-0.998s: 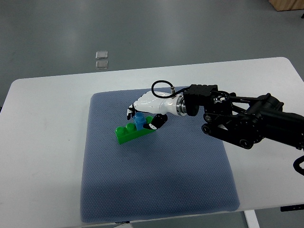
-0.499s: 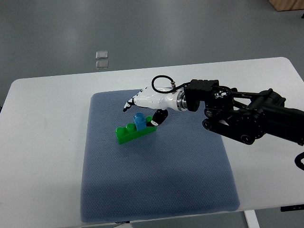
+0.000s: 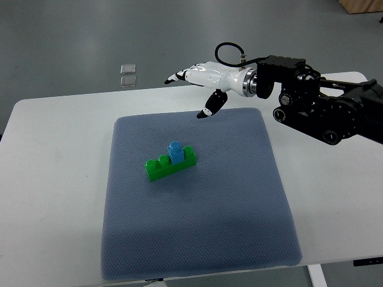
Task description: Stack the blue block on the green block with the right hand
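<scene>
Two blocks, one hand, one mat, one table. Item one: blue block (image 3: 176,150), small, seated upright on the green block (image 3: 171,163), toward that block's right end, touching it and nothing else. Item two: the green block itself, long and studded, lying at a slight slant on the blue-grey mat (image 3: 197,239), left of the mat's middle and in its upper half. Item three: my right hand (image 3: 200,81), white with dark fingertips, arm entering from the picture's right edge, black linkage and a looped black cable behind the wrist. My fingers (image 3: 179,76) are stretched out and spread, pointing to the picture's left; my thumb (image 3: 213,104) hangs down toward the mat's far edge. I hold nothing. Position of the blue block relative to my fingers: well apart, below and slightly left of them in the picture, nearer the robot's side, with bare mat between; no fingertip touches either block. My hand sits over the mat's far edge and the white table (image 3: 54,179) beyond it. Item four: two small clear square pieces (image 3: 128,74) on the grey floor past the table's far edge, one just behind the other. My left arm does not show.
</scene>
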You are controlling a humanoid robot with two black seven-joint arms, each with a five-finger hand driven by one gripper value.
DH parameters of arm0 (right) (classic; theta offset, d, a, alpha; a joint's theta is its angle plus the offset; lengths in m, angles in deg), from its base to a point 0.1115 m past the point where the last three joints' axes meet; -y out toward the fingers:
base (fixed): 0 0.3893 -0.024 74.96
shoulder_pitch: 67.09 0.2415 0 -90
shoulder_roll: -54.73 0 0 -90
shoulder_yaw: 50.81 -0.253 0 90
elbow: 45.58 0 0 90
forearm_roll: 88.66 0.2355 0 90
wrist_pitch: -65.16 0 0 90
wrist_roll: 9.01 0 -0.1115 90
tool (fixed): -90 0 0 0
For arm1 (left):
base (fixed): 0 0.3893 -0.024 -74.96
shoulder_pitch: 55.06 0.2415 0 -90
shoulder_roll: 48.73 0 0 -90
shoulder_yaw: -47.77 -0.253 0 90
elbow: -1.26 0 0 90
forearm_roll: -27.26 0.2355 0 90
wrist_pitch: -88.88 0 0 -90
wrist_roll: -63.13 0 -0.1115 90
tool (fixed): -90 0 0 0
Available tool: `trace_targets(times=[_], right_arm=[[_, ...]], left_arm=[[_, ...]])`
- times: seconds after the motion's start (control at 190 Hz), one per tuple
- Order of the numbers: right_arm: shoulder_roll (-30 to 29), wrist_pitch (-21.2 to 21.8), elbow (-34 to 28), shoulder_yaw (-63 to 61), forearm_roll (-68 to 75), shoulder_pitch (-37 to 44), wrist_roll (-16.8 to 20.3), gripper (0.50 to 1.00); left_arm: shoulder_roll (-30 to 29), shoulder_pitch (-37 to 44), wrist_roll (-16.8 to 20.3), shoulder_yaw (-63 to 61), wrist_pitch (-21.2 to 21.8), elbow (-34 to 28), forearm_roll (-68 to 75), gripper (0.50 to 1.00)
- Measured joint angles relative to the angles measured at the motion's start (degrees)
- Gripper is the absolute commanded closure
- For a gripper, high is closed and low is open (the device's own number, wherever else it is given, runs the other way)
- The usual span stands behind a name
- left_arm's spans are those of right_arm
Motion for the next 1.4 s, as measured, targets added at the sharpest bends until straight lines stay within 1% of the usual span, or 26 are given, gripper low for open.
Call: trace_targets(times=[0.173, 0.378, 0.572, 0.798, 0.971, 1.108, 1.224, 1.402], right_arm=[[-0.37, -0.20, 6.08, -8.38, 16.35, -1.95, 0.12, 0.589], [-0.89, -0.60, 9.37, -15.66, 35.61, -5.12, 0.20, 0.589], [-1.81, -4.89, 12.64, -17.37, 51.73, -7.39, 0.10, 0.589], [-3.71, -7.98, 15.38, -17.42, 70.13, -10.81, 0.16, 0.589], [-5.43, -8.15, 15.55, -17.63, 77.91, -13.77, 0.35, 0.589], [-6.66, -5.70, 15.56, -20.04, 82.65, -15.86, 0.50, 0.587], [-7.10, -4.58, 15.56, -22.60, 84.05, -17.04, 0.47, 0.589], [-8.64, -4.56, 15.74, -24.18, 83.89, -17.47, -0.05, 0.587]], left_arm=[[0.00, 0.00, 0.00, 0.00, 0.00, 0.00, 0.00, 0.500], [0.00, 0.00, 0.00, -0.02, 0.00, 0.00, 0.00, 0.500], [0.00, 0.00, 0.00, -0.02, -0.01, 0.00, 0.00, 0.500], [0.00, 0.00, 0.00, 0.01, -0.02, 0.00, 0.00, 0.500], [0.00, -0.01, 0.00, 0.00, -0.03, 0.00, 0.00, 0.500], [0.00, 0.00, 0.00, -0.01, -0.02, 0.00, 0.00, 0.500], [0.00, 0.00, 0.00, -0.01, -0.02, 0.00, 0.00, 0.500], [0.00, 0.00, 0.00, -0.01, -0.02, 0.00, 0.00, 0.500]])
